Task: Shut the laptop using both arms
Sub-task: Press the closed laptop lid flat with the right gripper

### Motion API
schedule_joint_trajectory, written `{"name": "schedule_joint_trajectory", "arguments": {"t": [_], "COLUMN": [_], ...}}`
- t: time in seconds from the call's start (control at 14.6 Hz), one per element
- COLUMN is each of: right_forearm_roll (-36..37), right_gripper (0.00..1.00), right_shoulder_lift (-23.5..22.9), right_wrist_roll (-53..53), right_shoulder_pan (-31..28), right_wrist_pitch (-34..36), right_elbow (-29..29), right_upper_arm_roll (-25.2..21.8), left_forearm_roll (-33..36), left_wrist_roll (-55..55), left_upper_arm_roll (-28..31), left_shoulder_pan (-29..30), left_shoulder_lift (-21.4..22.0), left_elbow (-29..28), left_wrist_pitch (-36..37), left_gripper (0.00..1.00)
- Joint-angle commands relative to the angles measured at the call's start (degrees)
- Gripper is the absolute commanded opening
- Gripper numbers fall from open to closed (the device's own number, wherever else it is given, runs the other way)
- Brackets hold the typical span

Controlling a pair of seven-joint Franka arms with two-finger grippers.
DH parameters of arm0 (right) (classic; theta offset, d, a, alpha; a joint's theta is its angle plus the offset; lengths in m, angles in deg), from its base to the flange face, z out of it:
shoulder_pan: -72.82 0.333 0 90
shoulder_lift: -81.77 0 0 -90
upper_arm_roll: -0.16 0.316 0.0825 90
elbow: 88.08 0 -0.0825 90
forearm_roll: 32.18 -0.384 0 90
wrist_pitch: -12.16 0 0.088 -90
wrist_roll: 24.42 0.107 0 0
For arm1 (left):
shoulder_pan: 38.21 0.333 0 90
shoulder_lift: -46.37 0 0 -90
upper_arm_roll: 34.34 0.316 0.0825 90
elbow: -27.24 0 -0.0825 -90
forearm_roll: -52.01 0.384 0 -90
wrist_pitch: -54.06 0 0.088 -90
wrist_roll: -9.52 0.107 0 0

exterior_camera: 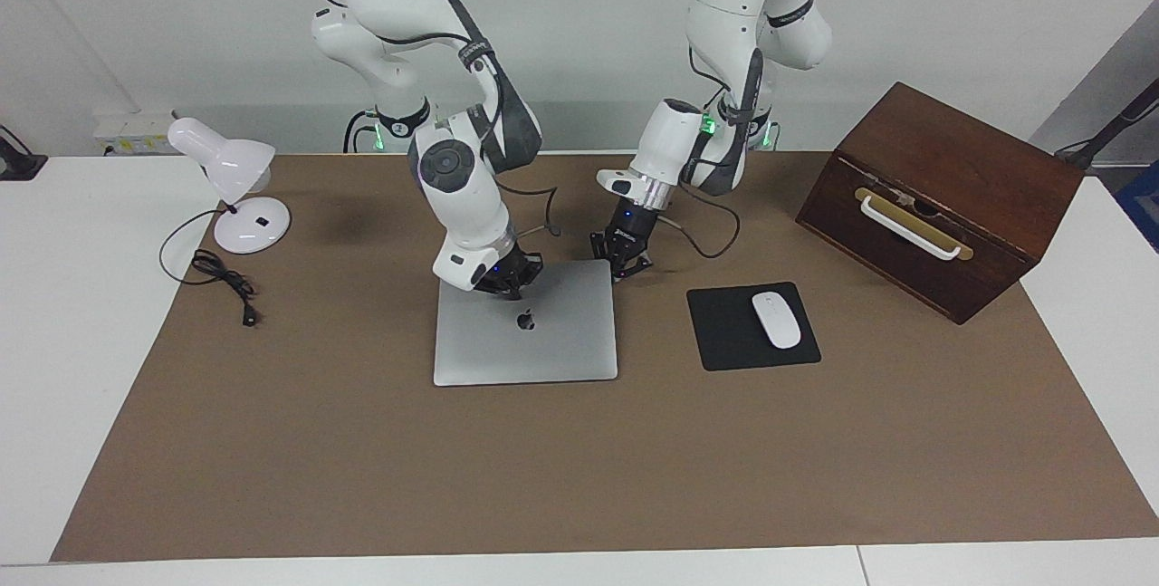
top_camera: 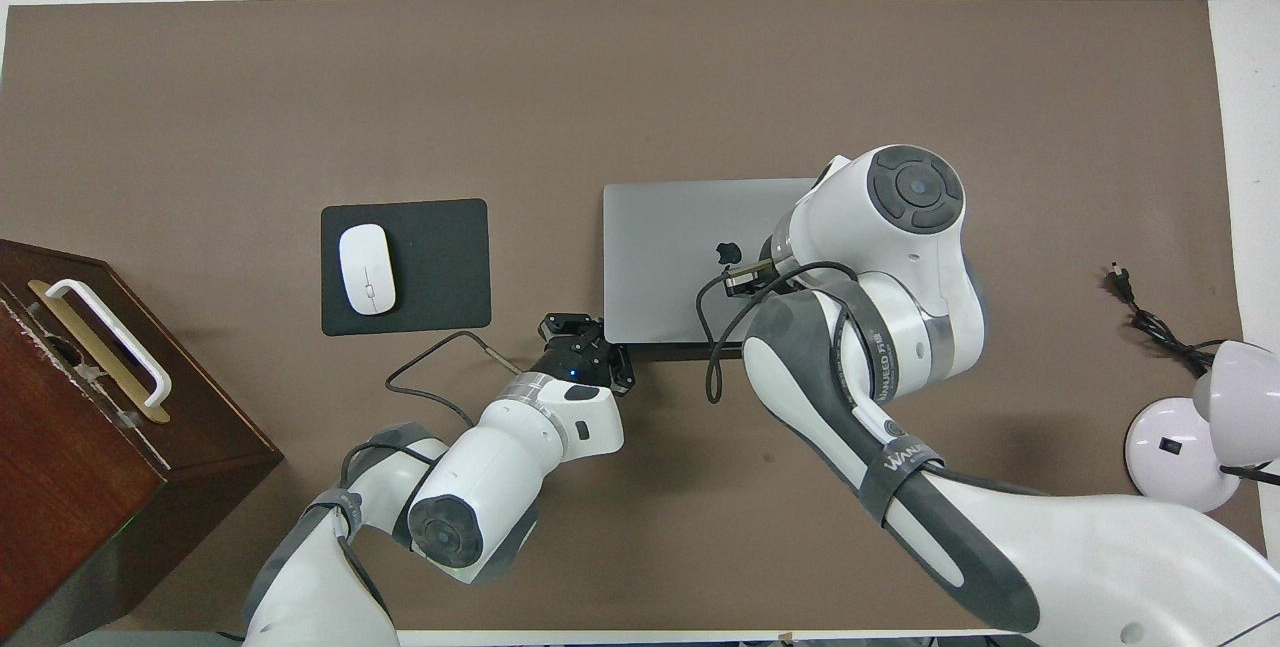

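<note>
Laptop [exterior_camera: 525,325] lid down, logo up, right claw over the lid near the logo, left claw at the edge nearest the robots.

Lies flat on the brown table [exterior_camera: 579,459], long axis running from one arm's end of the table to the other. Right claw [exterior_camera: 509,280] low on the lid just robot-side of the logo, apparently touching; finger state not readable. Left claw [exterior_camera: 623,260] low just off the laptop corner nearest the robots at the left arm's end, beside the edge and not on the lid; finger state not readable either. Judged closed or nearly so: remaining move a lift clear, straight up from the lid. Mouse pad [exterior_camera: 724,332] with white mouse [exterior_camera: 777,320] beside the laptop toward the left arm's end, wooden box [exterior_camera: 942,196] past it. Lamp [exterior_camera: 237,196] and loose cord [exterior_camera: 222,283] well apart toward the right arm's end. Nothing in the way of either arm.
</note>
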Motion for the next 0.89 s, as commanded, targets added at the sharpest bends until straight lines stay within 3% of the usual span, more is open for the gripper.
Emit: {"name": "schedule_joint_trajectory", "arguments": {"t": [0.0,0.41,0.82], "right_forearm_roll": [-1.3,-0.3,4.5], "right_gripper": [0.0,0.0,0.0], "right_shoulder_lift": [-0.5,-0.5,4.3], "right_wrist_roll": [0.6,0.6,0.6], "right_shoulder_pan": [-0.2,-2.6,-5.0], "right_wrist_pitch": [-0.7,13.9,24.7], "right_elbow": [0.1,11.9,15.1], "right_upper_arm_roll": [0.4,0.2,-0.2], "left_forearm_roll": [-0.4,-0.3,-0.4], "left_wrist_roll": [1.1,1.7,1.8], "left_upper_arm_roll": [1.1,1.1,1.0], "left_shoulder_pan": [-1.2,-1.2,-1.1], "left_shoulder_lift": [-0.7,-0.6,-0.5], "left_elbow": [-4.0,-4.6,-4.7], "left_wrist_pitch": [1.2,1.2,1.2], "left_gripper": [0.0,0.0,0.0]}}
